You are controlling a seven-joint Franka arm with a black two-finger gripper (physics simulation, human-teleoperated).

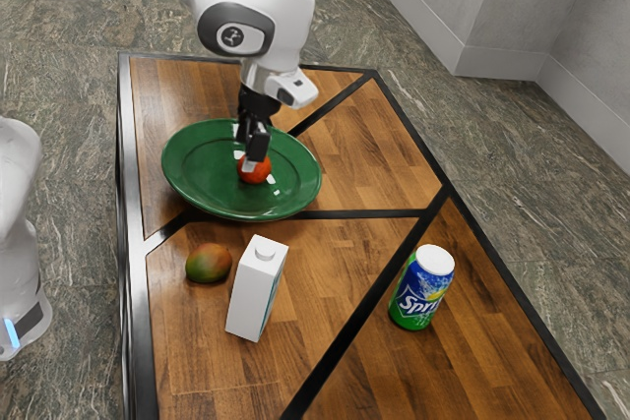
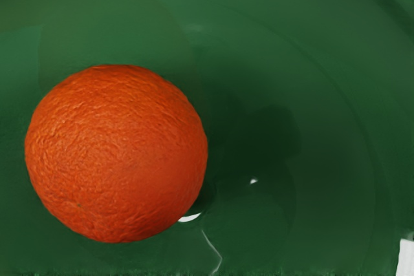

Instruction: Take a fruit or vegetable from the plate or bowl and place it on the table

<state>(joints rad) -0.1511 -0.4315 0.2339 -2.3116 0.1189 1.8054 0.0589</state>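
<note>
Over the green plate, parted fingers hang by the orange.

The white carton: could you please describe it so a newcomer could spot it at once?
On the brown wooden table, find the large round green plate. Nearer the camera stands a tall, boxy, capped white carton, between an oval red-green fruit and a blue-green can. Its flat sides set it apart from both.
</note>
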